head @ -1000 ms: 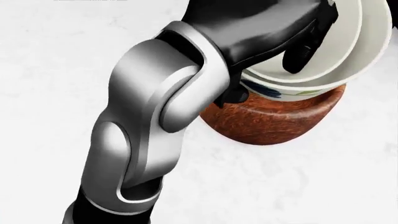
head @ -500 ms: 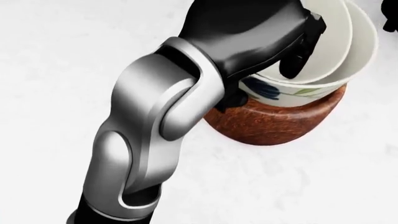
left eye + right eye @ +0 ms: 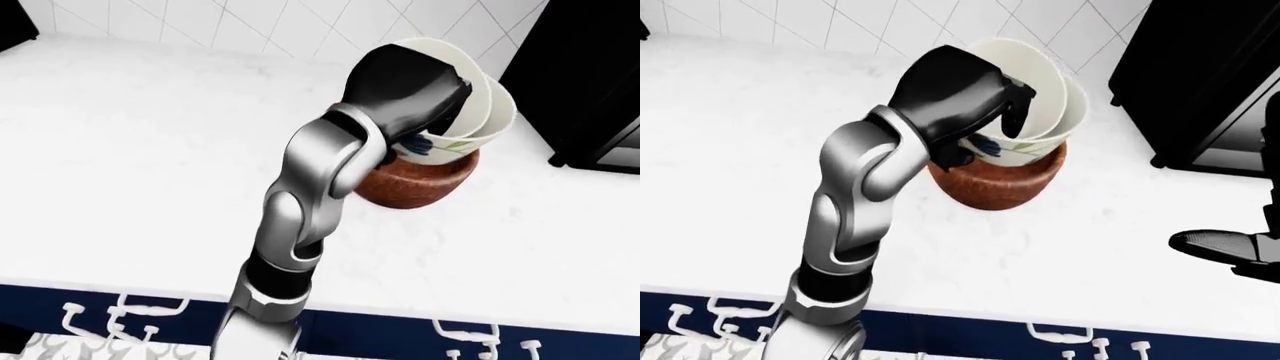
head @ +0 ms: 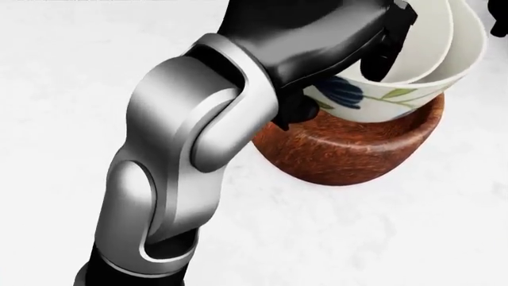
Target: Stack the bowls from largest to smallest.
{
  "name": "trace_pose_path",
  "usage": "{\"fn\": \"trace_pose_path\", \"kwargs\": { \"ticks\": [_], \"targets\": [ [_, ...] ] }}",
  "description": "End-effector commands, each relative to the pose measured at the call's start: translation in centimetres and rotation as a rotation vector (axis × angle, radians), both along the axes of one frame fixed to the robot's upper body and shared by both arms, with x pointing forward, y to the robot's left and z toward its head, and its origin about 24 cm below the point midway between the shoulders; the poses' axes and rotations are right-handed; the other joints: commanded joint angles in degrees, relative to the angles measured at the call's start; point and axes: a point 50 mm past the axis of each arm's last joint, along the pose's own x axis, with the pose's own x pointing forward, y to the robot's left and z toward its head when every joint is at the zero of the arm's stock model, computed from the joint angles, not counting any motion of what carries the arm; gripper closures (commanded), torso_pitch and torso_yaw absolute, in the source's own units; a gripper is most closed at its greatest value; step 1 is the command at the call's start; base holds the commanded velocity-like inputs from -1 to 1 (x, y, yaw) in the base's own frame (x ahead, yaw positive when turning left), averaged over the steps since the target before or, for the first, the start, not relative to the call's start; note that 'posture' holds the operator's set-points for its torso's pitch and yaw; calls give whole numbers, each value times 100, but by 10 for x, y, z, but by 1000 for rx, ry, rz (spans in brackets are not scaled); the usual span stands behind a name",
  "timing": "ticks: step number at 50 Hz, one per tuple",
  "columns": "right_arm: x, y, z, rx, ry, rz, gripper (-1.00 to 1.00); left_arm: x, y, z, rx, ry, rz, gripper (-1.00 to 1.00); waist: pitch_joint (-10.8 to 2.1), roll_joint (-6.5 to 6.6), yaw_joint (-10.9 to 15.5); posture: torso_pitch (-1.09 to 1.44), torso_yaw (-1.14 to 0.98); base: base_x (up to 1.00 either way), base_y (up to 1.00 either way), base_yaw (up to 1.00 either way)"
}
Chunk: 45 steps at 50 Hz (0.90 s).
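left hand pinches the tilted white bowls over the wooden bowl.

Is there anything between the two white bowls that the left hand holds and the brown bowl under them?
Nothing visible. The left hand grips the white bowls, tilted, directly over the brown bowl.

The left arm is a run of smooth, rounded silver shells with dark recessed joints and a black band near the elbow, ending in a glossy black left hand with thick black fingers.
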Motion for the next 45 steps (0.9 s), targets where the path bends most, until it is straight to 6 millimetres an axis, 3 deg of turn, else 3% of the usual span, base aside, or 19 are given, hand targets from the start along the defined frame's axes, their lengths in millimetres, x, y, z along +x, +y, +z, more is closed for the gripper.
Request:
{"fn": "trace_pose_path", "kwargs": {
  "ticks": [1,6,19,34,43,44,45],
  "targets": [
    [-4,1,8,-28,-48,-12,-100,-10,0,17,-52,-88,-24,31,-130,-48,-1,0,0,0,0,0],
    [-1,0,5,-27,-46,-11,-100,-8,0,10,-44,-84,-24,29,-137,-43,-9,0,0,0,0,0],
    [-3,0,5,-24,-45,-10,-100,-10,2,5,-29,-73,-26,-1,-136,-27,-11,0,0,0,0,0],
    [-4,0,5,-23,-47,-13,-100,-13,12,5,-30,-95,-23,-9,-125,-26,-8,0,0,0,0,0],
    [-7,-1,13,-29,-55,-14,-100,-21,33,36,-81,-127,-8,-12,-102,-21,3,0,0,0,0,0],
    [-9,2,22,-48,-62,-10,-100,-24,59,51,-124,-140,24,-13,-93,-16,4,0,0,0,0,0],
    [-10,3,25,-51,-63,-10,-100,-25,67,55,-137,-141,34,-14,-90,-6,16,0,0,0,0,0]
  ]
}}
